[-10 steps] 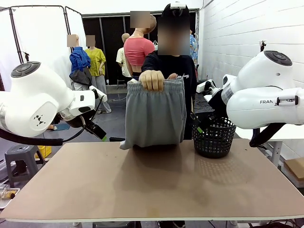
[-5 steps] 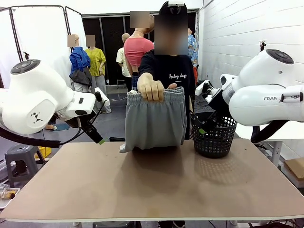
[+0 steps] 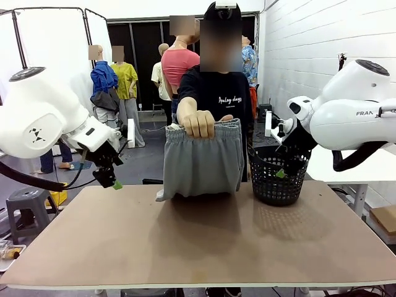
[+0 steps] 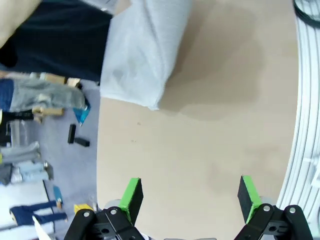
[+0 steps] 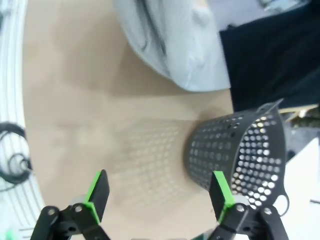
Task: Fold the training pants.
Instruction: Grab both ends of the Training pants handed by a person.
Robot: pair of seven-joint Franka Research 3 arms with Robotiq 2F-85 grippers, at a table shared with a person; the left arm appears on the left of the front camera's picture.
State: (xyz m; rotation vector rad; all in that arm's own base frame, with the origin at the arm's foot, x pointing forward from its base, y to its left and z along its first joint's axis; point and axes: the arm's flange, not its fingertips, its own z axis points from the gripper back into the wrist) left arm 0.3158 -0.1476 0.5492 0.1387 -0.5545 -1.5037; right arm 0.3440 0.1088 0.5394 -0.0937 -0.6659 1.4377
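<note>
Tabletop (image 3: 198, 247): hand (image 3: 199, 122) dangles training pants (image 3: 201, 164), hem seemingly touching; left pincer (image 4: 190, 192), right pincer (image 5: 159, 187) both spread.

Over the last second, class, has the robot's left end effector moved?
Yes. The left end effector has swung leftward and slightly down, toward the far left corner of the table.

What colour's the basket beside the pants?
Black basket, perforated all over; the front view shows it best.

White brick wall (image 3: 309, 43) R, white screen panels (image 3: 49, 43) L, dark backdrop (image 3: 139, 49) btwn, grey floor (image 3: 145, 164) — brown table (image 3: 204, 247), grey stool (image 3: 25, 204)
</note>
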